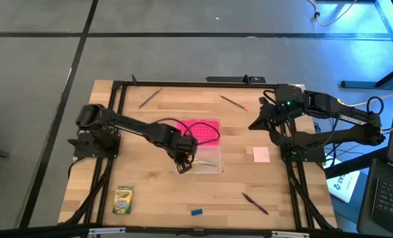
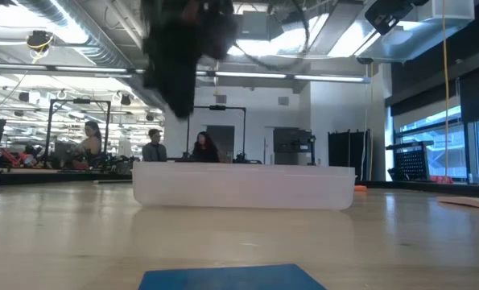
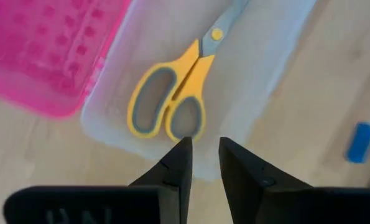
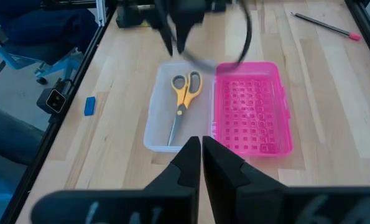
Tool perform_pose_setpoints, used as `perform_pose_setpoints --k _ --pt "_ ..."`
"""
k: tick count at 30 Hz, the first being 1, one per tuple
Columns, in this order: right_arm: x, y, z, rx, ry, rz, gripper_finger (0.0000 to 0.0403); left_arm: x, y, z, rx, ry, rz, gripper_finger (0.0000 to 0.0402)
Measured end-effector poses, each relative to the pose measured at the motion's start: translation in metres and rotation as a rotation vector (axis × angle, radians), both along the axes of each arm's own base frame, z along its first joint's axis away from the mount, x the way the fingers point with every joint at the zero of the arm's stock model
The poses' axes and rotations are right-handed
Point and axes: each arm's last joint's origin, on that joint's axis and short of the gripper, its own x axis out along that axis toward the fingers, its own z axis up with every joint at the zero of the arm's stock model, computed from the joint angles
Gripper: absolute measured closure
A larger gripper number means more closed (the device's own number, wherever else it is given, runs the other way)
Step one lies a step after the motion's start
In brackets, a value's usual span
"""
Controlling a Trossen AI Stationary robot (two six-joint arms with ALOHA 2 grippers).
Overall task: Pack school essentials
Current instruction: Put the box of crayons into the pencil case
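Note:
Yellow-handled scissors (image 3: 172,99) lie flat on the bottom of the clear plastic box (image 1: 208,162), also seen in the right wrist view (image 4: 183,99). My left gripper (image 3: 203,142) hangs above the box's edge near the scissors' handles, fingers slightly open with nothing between them. My right gripper (image 4: 201,142) waits shut, raised at the table's right side. A crayon box (image 1: 123,199), a blue eraser (image 1: 196,212), a pale pink pad (image 1: 261,155), two pencils and a dark pen, (image 1: 234,102), (image 1: 255,203) lie on the table.
The bright pink dotted lid (image 1: 203,132) lies flat against the clear box's far side. A black frame (image 1: 117,132) runs around the wooden table. People sit in the room beyond the table's far edge.

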Motion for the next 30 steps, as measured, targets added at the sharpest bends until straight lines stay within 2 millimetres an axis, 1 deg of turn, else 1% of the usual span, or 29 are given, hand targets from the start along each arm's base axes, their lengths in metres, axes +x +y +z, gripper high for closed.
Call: perform_pose_setpoints --k 5,10,16,20,26,30 --pt "0.0 0.0 0.0 0.01 0.0 -0.007 0.0382 -0.028 -0.005 0.039 -0.067 -0.052 0.183 0.0327" --pt "0.0 0.0 0.0 0.036 0.005 -0.026 0.0382 -0.054 -0.022 0.059 -0.135 -0.041 0.344 0.033" --pt "0.0 0.001 0.0 0.014 -0.006 0.031 0.0382 -0.075 -0.051 0.061 -0.205 0.055 0.476 0.0328" --pt "0.0 0.002 0.0 0.03 -0.01 0.06 0.0382 -0.09 -0.071 0.059 -0.243 0.163 0.549 0.0331" --pt "0.001 0.008 0.0 0.038 -0.008 0.091 0.0382 -0.116 -0.098 0.057 -0.204 0.25 0.612 0.0329" --pt "0.001 0.013 0.0 0.032 -0.007 0.125 0.0382 -0.132 -0.119 0.057 -0.213 0.271 0.629 0.0332"
